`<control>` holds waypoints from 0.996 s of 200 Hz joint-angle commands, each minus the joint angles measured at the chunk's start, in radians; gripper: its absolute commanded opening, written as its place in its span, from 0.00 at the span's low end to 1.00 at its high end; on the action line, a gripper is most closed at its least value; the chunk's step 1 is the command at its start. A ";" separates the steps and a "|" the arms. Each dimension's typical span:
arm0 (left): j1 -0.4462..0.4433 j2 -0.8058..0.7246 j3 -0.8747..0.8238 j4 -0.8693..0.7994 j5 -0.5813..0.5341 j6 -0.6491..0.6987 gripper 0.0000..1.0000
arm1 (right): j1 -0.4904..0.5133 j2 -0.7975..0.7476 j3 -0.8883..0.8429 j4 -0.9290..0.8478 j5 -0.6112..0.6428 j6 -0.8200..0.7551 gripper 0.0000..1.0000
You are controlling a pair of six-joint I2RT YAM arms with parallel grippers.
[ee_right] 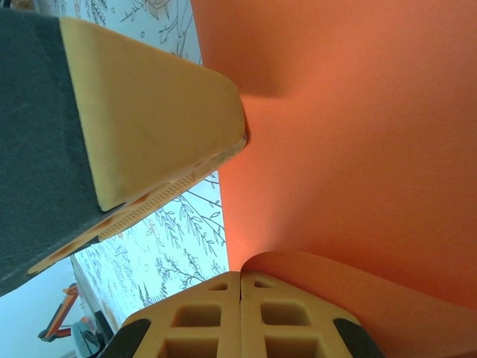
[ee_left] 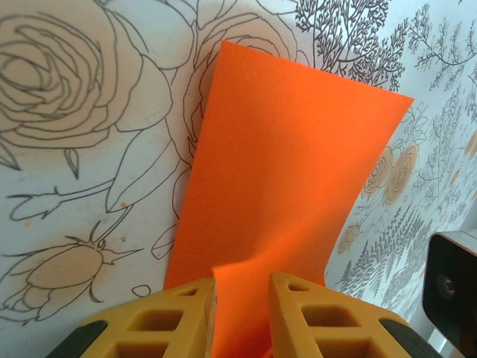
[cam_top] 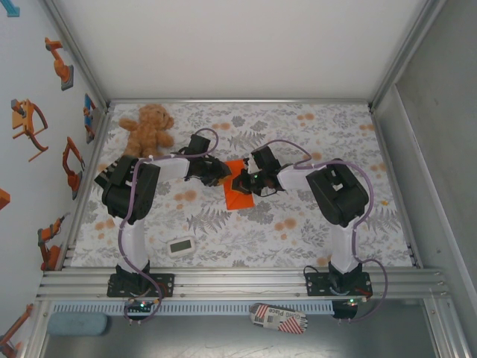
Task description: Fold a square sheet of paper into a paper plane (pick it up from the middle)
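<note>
Orange sheet of paper (cam_top: 240, 192), partly folded, lies on the counter (cam_top: 298, 216) between our pincers; left pincer (ee_left: 240, 298) straddles one edge, right pincer (ee_right: 240, 298) clenches another, steadying it for creasing.

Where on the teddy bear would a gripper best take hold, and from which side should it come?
Grip the teddy bear across its torso, coming straight down from above. It lies flat near the table's far left corner, limbs spread, so the narrower middle probably suits the fingers best. The left gripper is nearer but part open around the orange paper.
</note>
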 commanded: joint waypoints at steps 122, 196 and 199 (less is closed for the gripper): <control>-0.001 0.055 -0.012 -0.073 -0.037 0.017 0.25 | 0.009 0.030 0.029 0.014 -0.020 -0.010 0.00; -0.001 0.054 -0.015 -0.072 -0.036 0.015 0.25 | 0.009 0.033 0.033 0.023 -0.022 -0.007 0.00; -0.002 0.054 -0.014 -0.072 -0.037 0.015 0.25 | 0.009 0.033 0.032 0.022 -0.023 -0.007 0.00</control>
